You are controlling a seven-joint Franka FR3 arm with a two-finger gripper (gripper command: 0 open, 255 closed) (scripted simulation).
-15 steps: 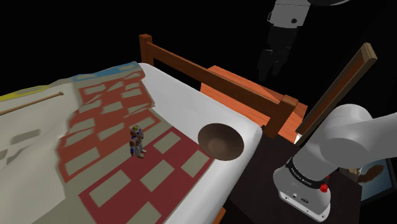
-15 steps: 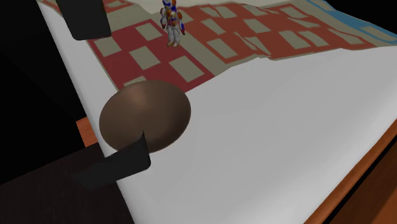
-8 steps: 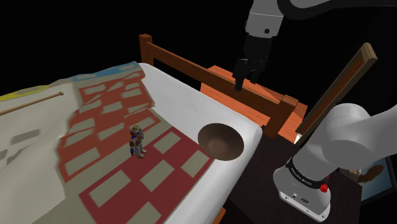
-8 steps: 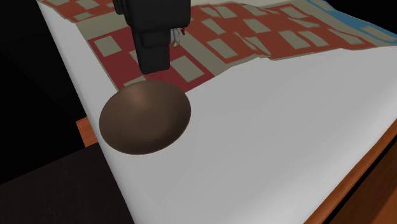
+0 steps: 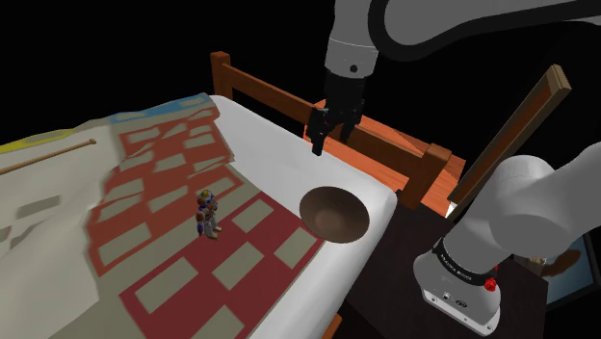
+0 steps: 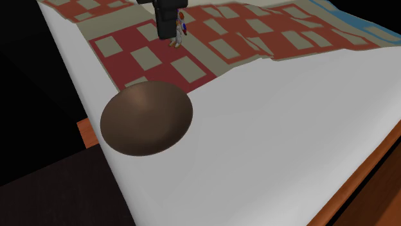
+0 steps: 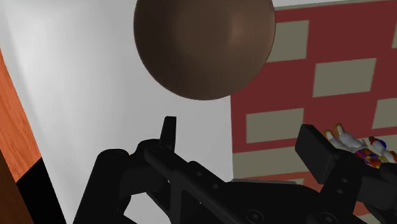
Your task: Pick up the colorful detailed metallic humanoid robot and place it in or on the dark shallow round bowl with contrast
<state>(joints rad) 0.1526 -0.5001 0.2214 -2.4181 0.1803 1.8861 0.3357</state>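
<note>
The small humanoid robot toy, white with blue, red and orange parts, stands upright on the red-and-beige checked quilt. The dark brown round bowl rests on the white sheet near the bed's corner, to the shoulder view's right of the toy. My gripper hangs open and empty in the air above the white sheet, between the bowl and the wooden bed rail. In the second exterior view the gripper partly covers the toy, with the bowl nearer the camera. In the wrist view the bowl lies ahead of the fingers and the toy lies beside one finger.
A wooden bed rail with posts and an orange board run behind the gripper. A dark stand sits by the bed's corner, with a wooden plank leaning over it. A thin stick lies on the far bedding. Black area surrounds the bed.
The arm has swung toward the shoulder view's left and come down, from beyond the rail to above the white sheet. The toy and the bowl have not moved.
</note>
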